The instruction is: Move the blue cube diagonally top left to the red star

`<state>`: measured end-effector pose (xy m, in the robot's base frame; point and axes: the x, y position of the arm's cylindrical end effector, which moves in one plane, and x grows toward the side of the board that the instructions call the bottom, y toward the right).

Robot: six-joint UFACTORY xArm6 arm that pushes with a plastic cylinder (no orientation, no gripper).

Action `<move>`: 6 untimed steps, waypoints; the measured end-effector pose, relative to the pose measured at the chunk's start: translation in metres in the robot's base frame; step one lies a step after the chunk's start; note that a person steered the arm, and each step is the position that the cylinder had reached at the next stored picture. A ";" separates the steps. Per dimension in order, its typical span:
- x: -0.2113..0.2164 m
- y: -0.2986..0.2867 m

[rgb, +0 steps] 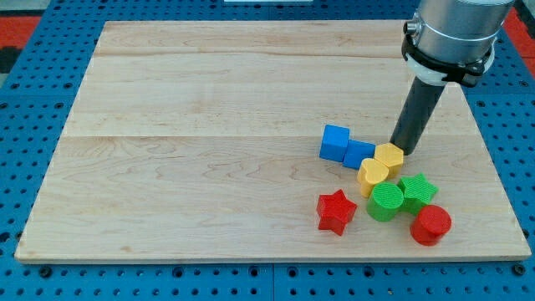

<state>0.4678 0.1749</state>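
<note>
A blue cube (334, 142) sits right of the board's middle, touching a second blue block (359, 154) on its lower right. The red star (336, 211) lies below them, near the view's bottom. My tip (401, 149) stands at the upper right of a yellow hexagon block (389, 155), touching or almost touching it, to the right of both blue blocks and up and right of the red star.
A yellow heart (373, 174) lies below the yellow hexagon. A green cylinder (386, 201), a green star (416, 190) and a red cylinder (430, 224) cluster at the lower right. The wooden board (209, 125) lies on a blue pegboard.
</note>
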 end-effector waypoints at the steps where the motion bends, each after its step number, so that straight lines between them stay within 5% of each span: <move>1: 0.006 0.004; 3: -0.030 -0.001; 6: 0.007 -0.104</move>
